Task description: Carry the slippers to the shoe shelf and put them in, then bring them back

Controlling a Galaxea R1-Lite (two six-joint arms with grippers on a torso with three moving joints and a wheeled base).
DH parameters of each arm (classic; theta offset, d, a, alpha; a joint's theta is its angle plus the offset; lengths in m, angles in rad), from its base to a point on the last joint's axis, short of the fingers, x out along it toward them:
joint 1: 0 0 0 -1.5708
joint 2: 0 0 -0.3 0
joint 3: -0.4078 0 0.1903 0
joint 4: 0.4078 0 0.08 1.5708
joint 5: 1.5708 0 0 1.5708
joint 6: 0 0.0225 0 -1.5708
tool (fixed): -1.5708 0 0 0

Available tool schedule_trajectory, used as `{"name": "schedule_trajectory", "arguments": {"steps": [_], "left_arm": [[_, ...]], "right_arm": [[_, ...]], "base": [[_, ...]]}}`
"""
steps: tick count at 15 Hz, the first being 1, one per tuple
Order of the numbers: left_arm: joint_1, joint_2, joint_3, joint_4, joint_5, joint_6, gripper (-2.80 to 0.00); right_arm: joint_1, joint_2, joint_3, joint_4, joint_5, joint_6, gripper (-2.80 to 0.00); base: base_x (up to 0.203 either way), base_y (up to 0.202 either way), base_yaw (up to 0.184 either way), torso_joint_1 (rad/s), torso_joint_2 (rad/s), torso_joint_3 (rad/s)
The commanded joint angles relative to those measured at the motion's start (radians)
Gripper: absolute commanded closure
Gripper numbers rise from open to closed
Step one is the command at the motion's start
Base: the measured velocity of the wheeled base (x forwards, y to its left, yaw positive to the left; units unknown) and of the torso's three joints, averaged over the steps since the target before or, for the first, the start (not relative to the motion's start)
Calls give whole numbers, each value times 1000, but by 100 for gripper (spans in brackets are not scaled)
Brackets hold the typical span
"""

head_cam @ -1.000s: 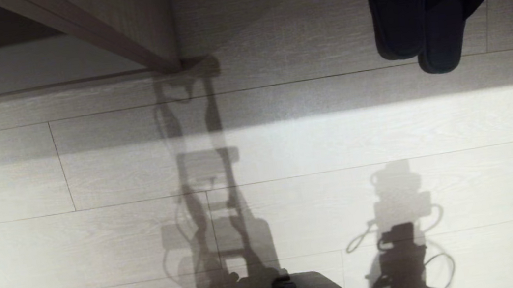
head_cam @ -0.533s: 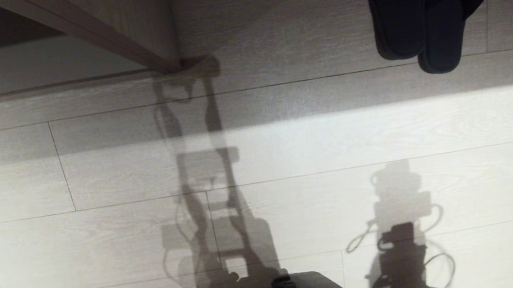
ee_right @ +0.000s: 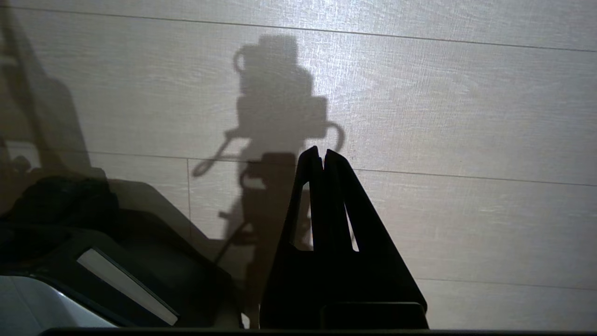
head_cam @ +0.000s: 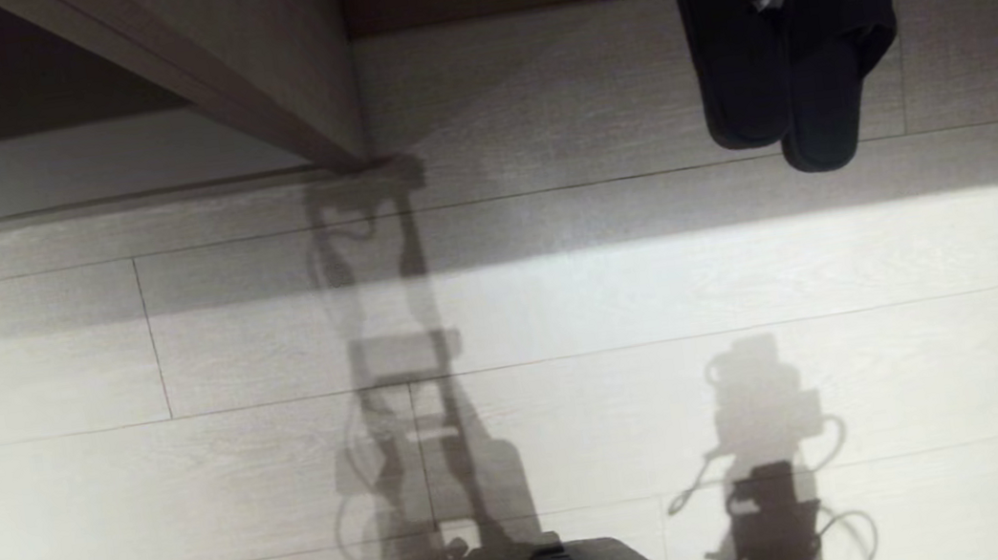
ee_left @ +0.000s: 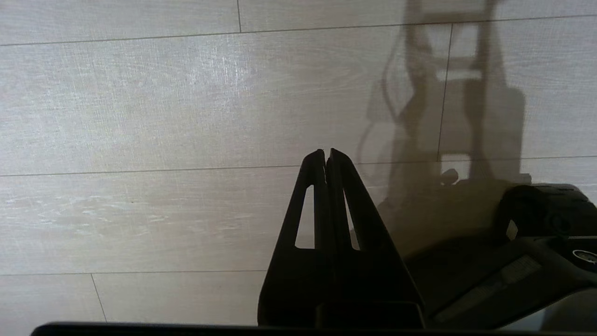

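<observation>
The camera is tilting up, sliding the whole scene down. The taupe shelf panel (head_cam: 278,68) is standing at the floor's (head_cam: 504,318) far left; the slippers (head_cam: 781,40) are lying together at its far right edge. The left gripper (ee_left: 325,151) and right gripper (ee_right: 320,151) are hanging pinched together, empty, so pickup is not yet begun.
</observation>
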Motion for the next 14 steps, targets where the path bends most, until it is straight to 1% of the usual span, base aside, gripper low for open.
{"name": "schedule_trajectory", "arguments": {"steps": [1, 14], "left_arm": [[0, 0, -1, 0, 0, 0, 0], [0, 0, -1, 0, 0, 0, 0]], "right_arm": [[0, 2, 0, 0, 2, -1, 0], [0, 2, 0, 0, 0, -1, 0]], "base": [[0, 0, 0, 7, 2, 198], [0, 0, 0, 2, 3, 203]]}}
